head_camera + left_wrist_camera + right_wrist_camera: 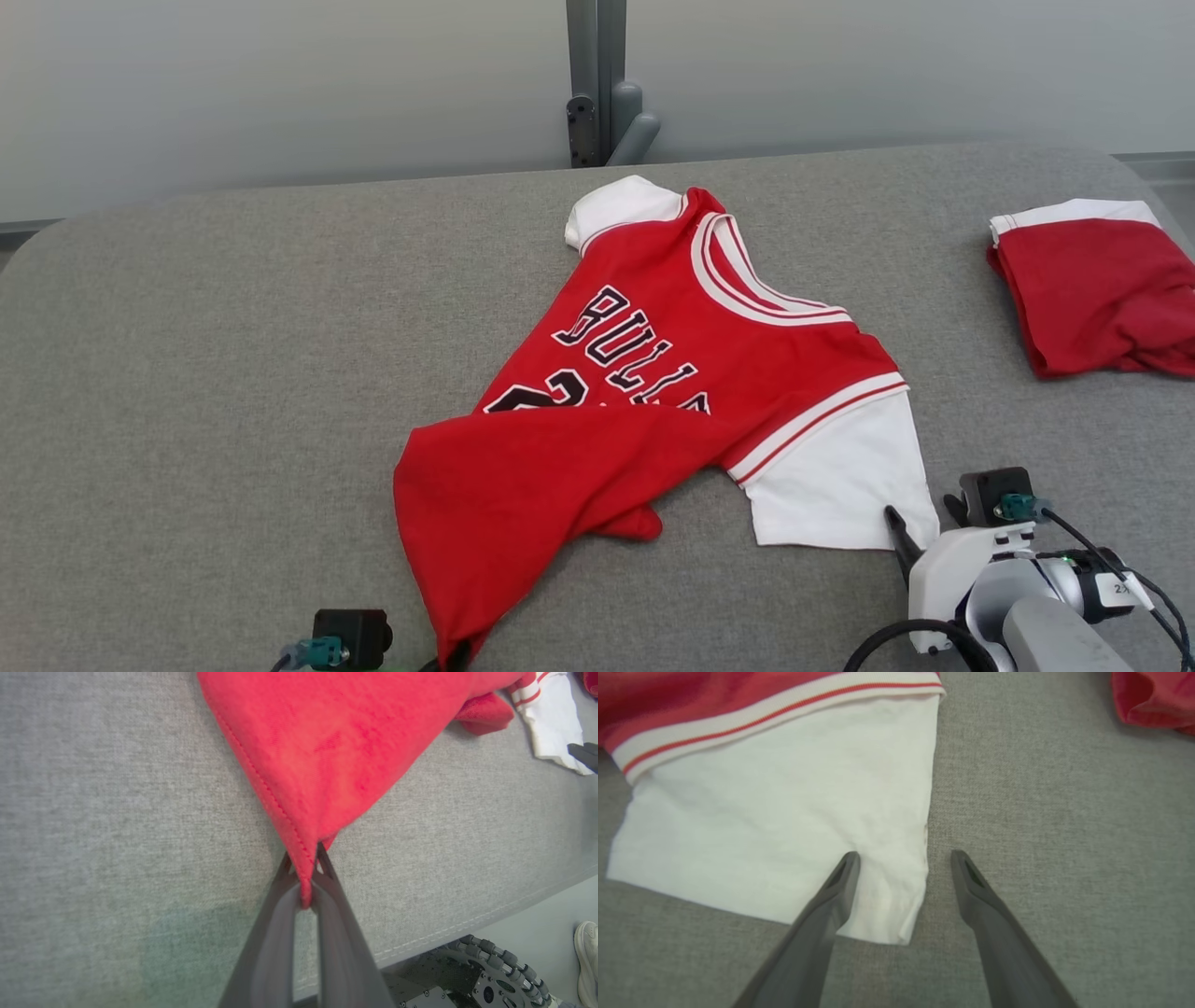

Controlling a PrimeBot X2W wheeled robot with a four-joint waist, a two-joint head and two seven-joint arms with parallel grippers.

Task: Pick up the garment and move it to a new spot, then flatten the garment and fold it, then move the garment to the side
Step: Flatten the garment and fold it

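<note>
The left gripper [306, 870] is pinching the lower corner of the red shirt [653, 392] between its closed fingers, near the front edge of the grey table [233, 373]. The right gripper [904, 855] is standing wide and is holding nothing. One of its fingers is lying over the corner of the white sleeve [784, 826], and the other is over bare table just beside the sleeve edge. The shirt is lying in the middle of the table, with its lower part folded over the number. A second folded red cloth [1102, 299] is resting well apart at the far right. The robot is probably preparing to lift the shirt with both arms. To do this well, the right gripper should be going lower until the sleeve edge is between its fingers, and then closing firmly. After that both arms should be rising together and evenly, so that the corner is not slipping out of the left fingers.
</note>
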